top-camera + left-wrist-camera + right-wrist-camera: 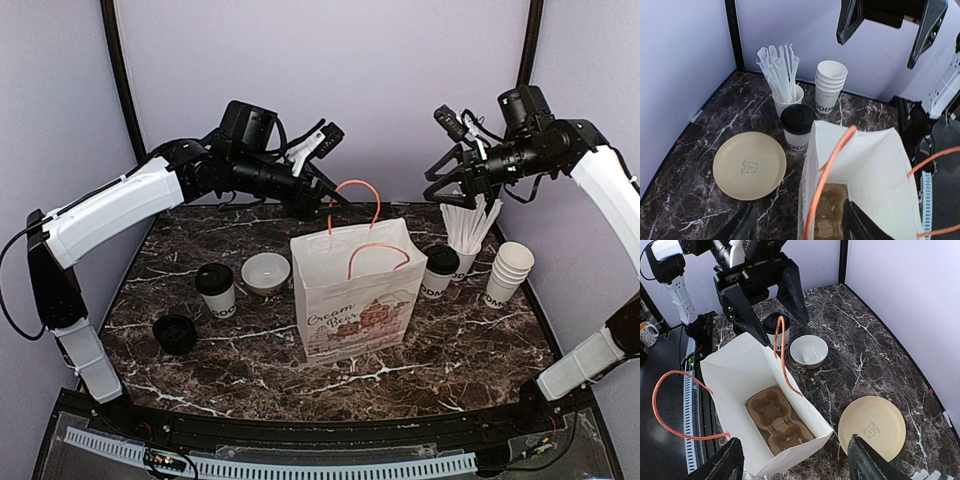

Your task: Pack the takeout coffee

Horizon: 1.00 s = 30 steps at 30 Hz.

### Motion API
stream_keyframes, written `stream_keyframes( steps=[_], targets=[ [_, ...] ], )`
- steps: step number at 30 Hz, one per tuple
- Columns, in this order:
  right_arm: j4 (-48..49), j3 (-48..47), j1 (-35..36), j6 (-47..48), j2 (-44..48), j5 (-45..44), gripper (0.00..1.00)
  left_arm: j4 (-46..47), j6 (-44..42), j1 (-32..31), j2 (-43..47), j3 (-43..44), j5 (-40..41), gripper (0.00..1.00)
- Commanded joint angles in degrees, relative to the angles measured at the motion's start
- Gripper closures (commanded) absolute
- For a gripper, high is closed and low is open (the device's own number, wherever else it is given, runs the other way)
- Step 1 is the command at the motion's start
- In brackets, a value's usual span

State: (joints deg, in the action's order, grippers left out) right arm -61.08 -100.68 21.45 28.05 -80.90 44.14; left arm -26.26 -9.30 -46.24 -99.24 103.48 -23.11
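Seen from above, a white paper bag with orange handles stands open at the centre of a dark marble table. The two takeout coffees stand upright on either side of it, long axes vertical. Each is a small white paper cup with a black lid and black lettering near the base.

The left coffee cup is at the bag's 9 o'clock, just beside a white bowl. The right coffee cup is at the bag's 3 o'clock, close to a cup of white sticks and a stack of lidless cups.

The left gripper hangs above the bag's back edge, fingers spread and holding nothing. Its cup lies toward 7 o'clock, well apart. The right gripper is also spread and empty, raised above the table. Its cup is almost straight toward 6 o'clock and looks the nearer reach.

The right wrist view shows a cardboard cup carrier on the bag's floor, its wells unfilled.
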Motion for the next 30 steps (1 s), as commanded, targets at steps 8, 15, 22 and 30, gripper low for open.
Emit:
stream_keyframes(
  steps=[8,15,22,30],
  targets=[
    [7.02,4.23,-4.74,-3.75,2.07,0.93,0.32,-1.06,-3.13,0.11,-2.89,9.99,-2.97,1.00],
    [8.45,6.95,-6.24,-3.96,1.96,1.90,0.32,-1.38,-3.32,0.10,0.19,7.03,-4.41,1.00],
    [8.24,6.53,-6.58,-4.04,1.00,2.56,0.32,-0.64,-1.53,-0.65,2.70,2.11,-7.70,1.00],
    [8.65,7.61,-6.99,-4.33,0.71,2.05,0.32,0.71,-0.91,-7.03,7.08,-4.27,-6.26,1.00]
  ],
)
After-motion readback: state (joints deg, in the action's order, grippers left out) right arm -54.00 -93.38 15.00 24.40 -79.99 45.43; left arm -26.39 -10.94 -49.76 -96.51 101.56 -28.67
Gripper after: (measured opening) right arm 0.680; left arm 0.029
